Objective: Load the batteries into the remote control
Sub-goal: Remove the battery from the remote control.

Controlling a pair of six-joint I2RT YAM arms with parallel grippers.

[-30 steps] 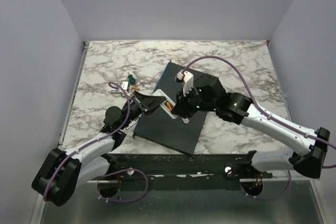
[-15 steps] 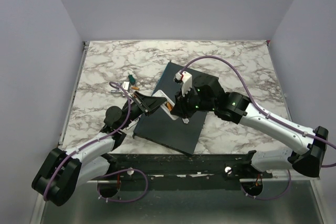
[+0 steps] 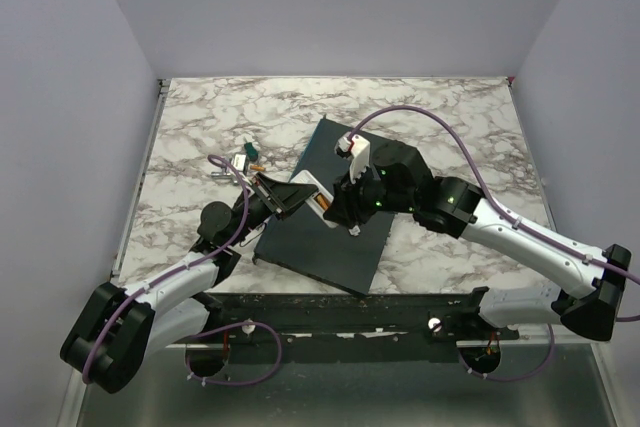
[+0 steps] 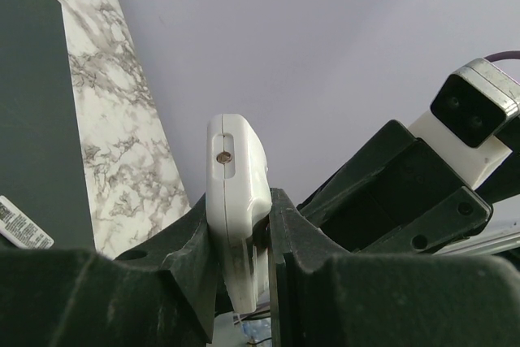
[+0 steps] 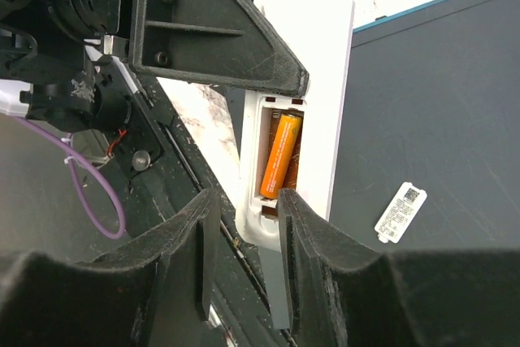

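Note:
My left gripper [image 4: 241,205] is shut on the white remote control [image 4: 236,176], which it holds up edge-on above the dark grey slab [image 3: 330,237]. In the right wrist view the remote control [image 5: 333,103] shows its open battery bay, and one orange battery [image 5: 280,156] lies inside it. My right gripper [image 5: 245,201] is open; its jaws stand apart on either side of the remote's lower end, and one fingertip [image 5: 288,217] sits just below the battery. From above, both grippers meet at the remote control [image 3: 318,203].
The remote's white battery cover lies on the slab. A few small bits, one of them orange [image 3: 258,165], lie on the marble table [image 3: 200,127] left of the slab. The arms' mounting rail [image 3: 330,307] runs along the near edge.
My right gripper's jaws have spread apart over the last half second. The battery stays in the bay. Neither arm has shifted noticeably.

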